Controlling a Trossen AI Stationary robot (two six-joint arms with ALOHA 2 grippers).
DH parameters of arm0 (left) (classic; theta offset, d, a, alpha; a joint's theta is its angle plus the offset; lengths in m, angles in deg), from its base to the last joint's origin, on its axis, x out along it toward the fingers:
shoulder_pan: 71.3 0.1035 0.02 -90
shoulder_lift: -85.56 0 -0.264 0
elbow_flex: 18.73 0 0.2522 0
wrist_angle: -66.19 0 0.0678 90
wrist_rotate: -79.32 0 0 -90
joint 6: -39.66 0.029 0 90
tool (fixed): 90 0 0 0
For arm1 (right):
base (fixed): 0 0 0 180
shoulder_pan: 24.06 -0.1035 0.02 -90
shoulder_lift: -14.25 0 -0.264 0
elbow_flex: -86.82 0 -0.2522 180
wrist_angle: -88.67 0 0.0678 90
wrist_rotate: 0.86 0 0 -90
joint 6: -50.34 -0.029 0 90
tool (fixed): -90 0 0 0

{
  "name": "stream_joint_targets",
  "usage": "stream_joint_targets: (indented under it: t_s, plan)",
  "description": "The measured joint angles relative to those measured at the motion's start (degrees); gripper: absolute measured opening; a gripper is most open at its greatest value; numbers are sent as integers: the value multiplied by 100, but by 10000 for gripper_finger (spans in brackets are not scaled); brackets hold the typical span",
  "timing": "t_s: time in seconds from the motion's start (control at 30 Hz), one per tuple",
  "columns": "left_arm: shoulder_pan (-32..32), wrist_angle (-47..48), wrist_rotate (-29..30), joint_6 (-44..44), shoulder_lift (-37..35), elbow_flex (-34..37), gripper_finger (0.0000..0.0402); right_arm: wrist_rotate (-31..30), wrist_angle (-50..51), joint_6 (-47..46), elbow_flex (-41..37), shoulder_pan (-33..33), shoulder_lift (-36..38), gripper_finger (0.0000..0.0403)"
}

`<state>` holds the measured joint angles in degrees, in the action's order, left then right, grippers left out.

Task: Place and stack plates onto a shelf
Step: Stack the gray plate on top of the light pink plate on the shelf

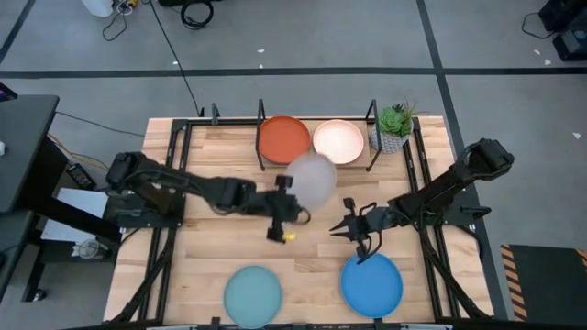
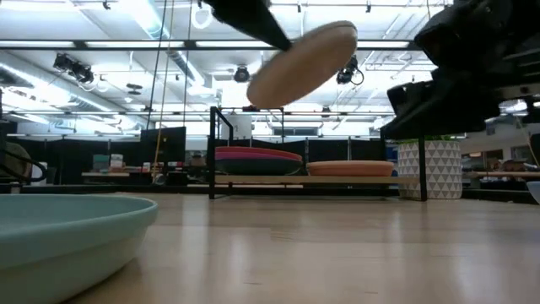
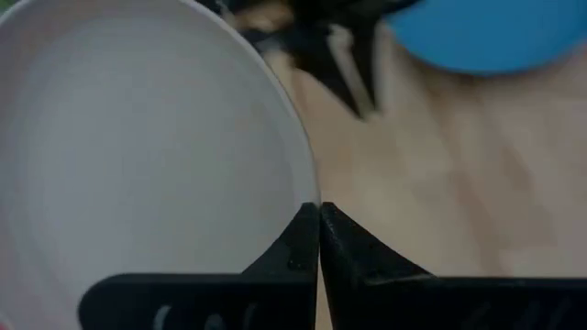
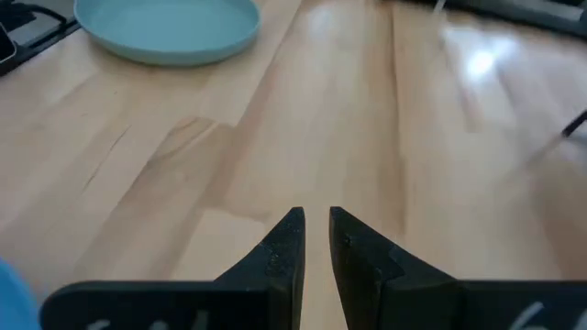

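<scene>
My left gripper (image 1: 286, 207) is over the table's middle, shut on a pale grey plate (image 1: 314, 179), which shows lifted and tilted in the low view (image 2: 304, 63). My right gripper (image 1: 354, 227) hovers just beyond the bright blue plate (image 1: 371, 282); its fingers (image 4: 315, 229) are a narrow gap apart over bare wood. The black rod shelf (image 1: 371, 115) stands at the far edge. It holds a stack topped by an orange plate (image 1: 284, 139) and a second stack topped by a cream plate (image 1: 338, 140). A pale teal plate (image 1: 253, 295) lies flat near the near edge. My left gripper pinches the grey plate's rim (image 3: 312, 197) between its two fingers (image 3: 298, 243), on the side of the plate nearest the arm. The fingers come from the table's left. The plate is lifted clear of the table and tilted, reaching away toward the shelf.
A small green potted plant (image 1: 394, 128) stands at the shelf's right end. In the low view the left stack (image 2: 257, 159) shows magenta and dark layers, and the right stack (image 2: 350, 169) is peach. Bare wood lies between the shelf and the two near plates.
</scene>
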<state>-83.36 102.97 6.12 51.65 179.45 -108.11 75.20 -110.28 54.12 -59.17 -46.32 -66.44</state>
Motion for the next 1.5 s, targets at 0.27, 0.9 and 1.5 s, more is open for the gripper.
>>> stream_joint_targets:
  t_s: [0.27, 0.9, 1.5]
  plan:
    - [1107, -661, -288, 949, 567, -8, 10, -343, 188, -948, -2, -473, -107, 59]
    - [2355, -260, -1164, 1945, 2717, -2351, 11, -1680, 308, -1426, -2, -1743, -42, 59]
    - [2545, -806, -1450, 2366, 3217, -2458, 11, -1962, 326, -1472, -2, -1973, -35, 59]
